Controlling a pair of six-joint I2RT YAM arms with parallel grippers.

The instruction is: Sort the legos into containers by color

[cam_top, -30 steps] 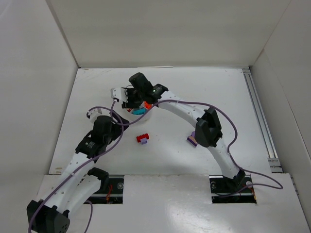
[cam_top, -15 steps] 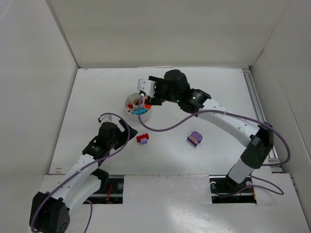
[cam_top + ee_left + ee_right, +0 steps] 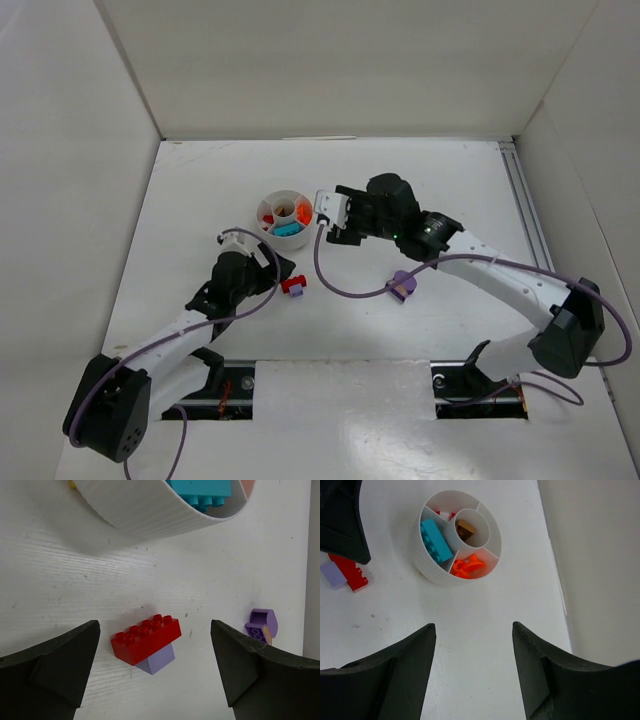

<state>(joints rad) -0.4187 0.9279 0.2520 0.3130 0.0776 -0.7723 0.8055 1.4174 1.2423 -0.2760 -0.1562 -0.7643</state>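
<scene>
The round white dish (image 3: 283, 215) holds a teal brick (image 3: 436, 541), orange pieces (image 3: 468, 566), a tan-brown piece (image 3: 465, 528) in its centre cup and a red piece (image 3: 442, 514). A red brick (image 3: 146, 638) stacked on a lilac brick (image 3: 157, 660) lies on the table (image 3: 293, 285), just in front of the dish. My left gripper (image 3: 155, 624) is open, with its fingers still above and short of this stack and not touching it. A purple-and-tan piece (image 3: 401, 285) lies to the right. My right gripper (image 3: 333, 217) is open and empty, just right of the dish.
White walls enclose the table on the left, back and right. A rail (image 3: 535, 240) runs along the right edge. The right arm's purple cable (image 3: 340, 285) loops over the table between the red stack and the purple piece.
My right gripper has pulled back from over the dish to its right side. My left gripper has moved right and forward until it is close to the red-and-lilac stack.
</scene>
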